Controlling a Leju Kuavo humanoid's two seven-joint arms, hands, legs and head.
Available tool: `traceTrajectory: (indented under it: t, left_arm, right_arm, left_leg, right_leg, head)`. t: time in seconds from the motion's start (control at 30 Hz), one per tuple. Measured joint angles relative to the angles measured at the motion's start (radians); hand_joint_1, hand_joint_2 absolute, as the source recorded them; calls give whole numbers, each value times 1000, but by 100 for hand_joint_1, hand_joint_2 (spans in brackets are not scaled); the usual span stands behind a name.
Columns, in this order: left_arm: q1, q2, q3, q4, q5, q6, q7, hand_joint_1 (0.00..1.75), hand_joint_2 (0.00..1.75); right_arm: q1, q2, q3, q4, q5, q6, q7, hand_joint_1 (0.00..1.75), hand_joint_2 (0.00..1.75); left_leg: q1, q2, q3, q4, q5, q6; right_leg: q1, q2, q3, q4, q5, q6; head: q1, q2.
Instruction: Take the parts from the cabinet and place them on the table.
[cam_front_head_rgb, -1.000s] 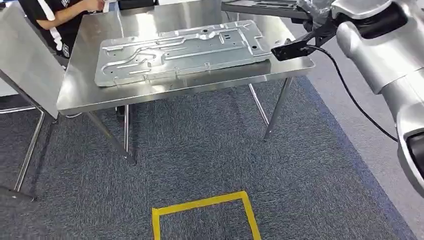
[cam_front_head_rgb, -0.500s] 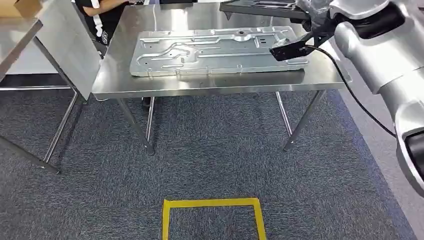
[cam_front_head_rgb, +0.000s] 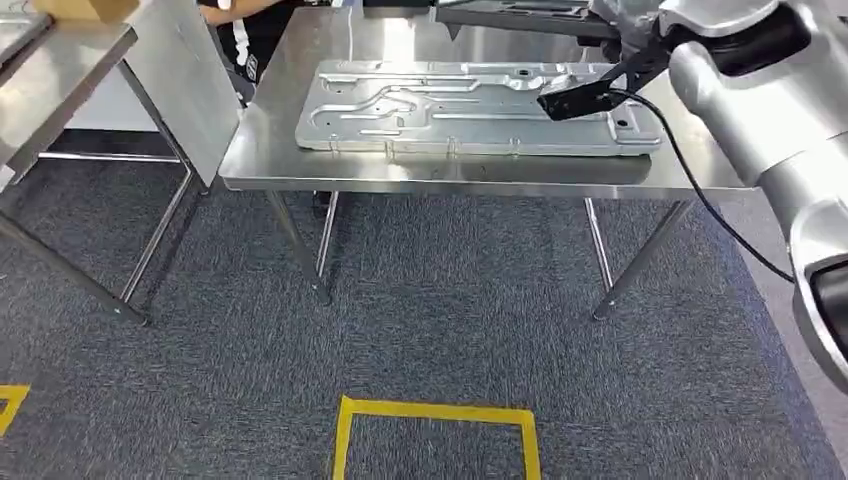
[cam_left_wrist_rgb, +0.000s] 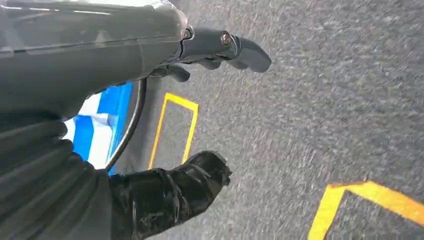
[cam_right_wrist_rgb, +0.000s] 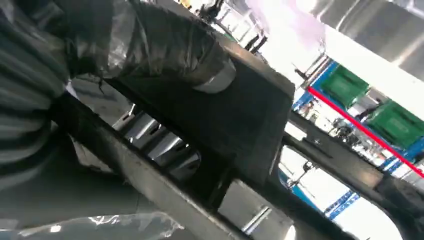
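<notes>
Far left in head view: a second steel table (cam_front_head_rgb: 60, 70) w/ a cardboard box (cam_front_head_rgb: 85, 8) on its top at the frame edge, and a flat metal sheet (cam_front_head_rgb: 185, 75) leaning between it and the main table. A person in dark clothes (cam_front_head_rgb: 245, 30) stands behind, mostly cut off.

Centre: steel table (cam_front_head_rgb: 300, 165) on grey carpet (cam_front_head_rgb: 420, 320). A large stamped silver panel (cam_front_head_rgb: 470, 105) lies flat on the tabletop, long side across the table, reaching near the right end. Yellow tape square (cam_front_head_rgb: 435, 430) on the carpet in front of the table; another bit of yellow tape at the lower left edge.

Right: right arm (cam_front_head_rgb: 770, 110) raised, reaching over the table's far right corner. Right hand (cam_right_wrist_rgb: 165, 45) grips a dark frame-like part (cam_front_head_rgb: 520, 15), held up in the air above the far edge of the table, not resting on it. In right wrist view the thumb lies pressed on the dark part's flat face (cam_right_wrist_rgb: 235, 120); other fingers hidden behind it.

Left hand (cam_left_wrist_rgb: 200, 110) hangs over the carpet, holds nothing; thumb and dark fingers (cam_left_wrist_rgb: 235, 47) apart, fingers only lightly bent.
</notes>
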Motion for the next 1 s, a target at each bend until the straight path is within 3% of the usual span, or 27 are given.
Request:
traceTrajectory:
  t: [0.07, 0.17, 0.2, 0.23, 0.27, 0.33, 0.37, 0.5, 0.53, 0.57, 0.6, 0.67, 0.7, 0.73, 0.77, 0.83, 0.87, 0.9, 1.0]
  left_arm:
    - [1, 6, 0, 0, 0, 0, -3, 0, 175]
    - [1, 6, 0, 0, 0, -1, -5, 0, 175]
    - [1, 6, 0, 0, 0, -1, -5, 0, 175]
    - [1, 6, 0, 0, 0, -1, -5, 0, 175]
    - [1, 6, 0, 0, 0, -1, -5, 0, 175]
    - [1, 6, 0, 0, 0, -2, -6, 0, 175]
    - [2, 6, 0, 0, 0, -2, -6, 0, 175]
    - [1, 7, 0, 0, 0, -2, -6, 0, 175]
    - [1, 7, 0, 0, 0, -2, -7, 0, 175]
    - [0, 7, 0, 0, 0, -2, -7, 0, 175]
    - [1, 7, 0, 0, 0, -2, -7, 0, 175]
    - [0, 7, 0, 0, 0, -2, -7, 0, 175]
    - [0, 7, 0, 0, 0, -2, -7, 0, 175]
    - [0, 6, 0, 0, 0, -2, -7, 0, 175]
    - [0, 6, 0, 0, 0, -2, -7, 0, 175]
    - [1, 5, 0, 0, 0, -2, -8, 0, 175]
    - [2, 5, 0, 0, 0, -3, -9, 0, 175]
    - [1, 5, 0, 0, -1, -3, -9, 0, 175]
    - [2, 4, 0, 0, -2, -3, -10, 0, 175]
  right_arm:
    - [-1, 0, 0, 0, 0, -1, 0, 175, 175]
    - [-1, 0, 0, 0, 0, 0, 0, 175, 175]
    - [1, 0, 1, 0, 0, 0, 0, 175, 175]
    - [2, 0, 1, 0, 0, 0, 0, 175, 175]
    - [2, 0, 1, 0, 0, 0, 0, 175, 175]
    - [1, 0, 1, 0, 0, 0, 0, 175, 175]
    - [0, 0, 1, 0, 0, 0, 0, 175, 175]
    - [-3, -2, 1, 0, 0, 0, -1, 175, 175]
    - [-4, -3, 1, 0, 0, 0, -1, 175, 175]
    - [-6, -6, 1, 0, 0, 0, -1, 175, 175]
    - [-10, -6, 1, 0, 0, 0, -1, 175, 175]
    - [-9, -7, 1, 0, 0, 0, -2, 175, 175]
    - [-6, -10, 1, 0, 0, 0, -2, 175, 175]
    - [-3, -11, 1, 1, 0, 0, -2, 175, 175]
    - [-3, -11, 1, 1, 0, 1, -2, 175, 175]
    - [-7, -12, 1, -2, -2, 3, -2, 175, 175]
    - [-8, -13, 1, -5, -3, 5, -2, 175, 175]
    - [-10, -14, 1, -9, -6, 7, -2, 175, 175]
    - [-9, -18, 1, -12, -11, 9, -2, 175, 175]
  left_leg:
    - [-3, 17, -13, 42, -37, -13]
    - [10, 33, -119, 264, -134, -27]
    - [12, 36, -143, 309, -140, -30]
    - [13, 36, -143, 300, -122, -30]
    - [14, 37, -120, 247, -86, -29]
    - [14, 39, -27, 61, 5, -21]
    - [11, 45, 3, -4, 3, -15]
    - [1, 41, 10, -17, 3, 1]
    - [16, 42, 23, -40, 14, 10]
    - [11, 42, 29, -46, 17, 14]
    - [10, 43, 29, -47, 18, 21]
    - [8, 43, 28, -44, 17, 23]
    - [8, 41, 27, -42, 15, 26]
    - [8, 38, 27, -39, 14, 26]
    - [8, 35, 27, -35, 11, 24]
    - [8, 31, 27, -20, 0, 19]
    - [8, 31, 22, -12, -6, 13]
    - [0, 28, 14, 2, -11, 7]
    - [3, 27, 13, -6, -8, -3]
  right_leg:
    - [-8, -7, 11, -14, 5, -10]
    - [-8, -8, 11, -14, 4, -13]
    - [-8, -8, 11, -14, 4, -13]
    - [-8, -8, 11, -14, 4, -13]
    - [-9, -8, 12, -14, 4, -12]
    - [-8, -9, 17, -14, 2, -9]
    - [-7, -10, 18, -15, 1, -8]
    - [-5, -11, 19, -25, 5, 15]
    - [-3, -12, 18, -20, -1, 22]
    - [-3, -8, 10, 1, -17, 23]
    - [-4, -6, -16, 59, -55, 22]
    - [-3, -5, -89, 216, -125, 24]
    - [-3, -5, -120, 275, -139, 25]
    - [-3, -5, -127, 284, -128, 25]
    - [-4, -6, -110, 241, -93, 24]
    - [-5, -5, -25, 64, 0, 21]
    - [-5, -4, 0, 5, 1, 18]
    - [1, -4, 9, -5, -4, 16]
    - [3, -4, 4, -2, -2, 3]
  head:
    - [-1, 0]
    - [-1, 0]
    - [-1, 0]
    - [-1, 0]
    - [-1, 0]
    - [-1, 0]
    - [-1, 0]
    - [-1, 0]
    - [-1, 0]
    - [0, 0]
    - [-1, 0]
    - [0, 0]
    - [0, 0]
    - [0, 0]
    - [0, 0]
    - [0, 0]
    - [0, 0]
    - [0, 0]
    - [0, 0]
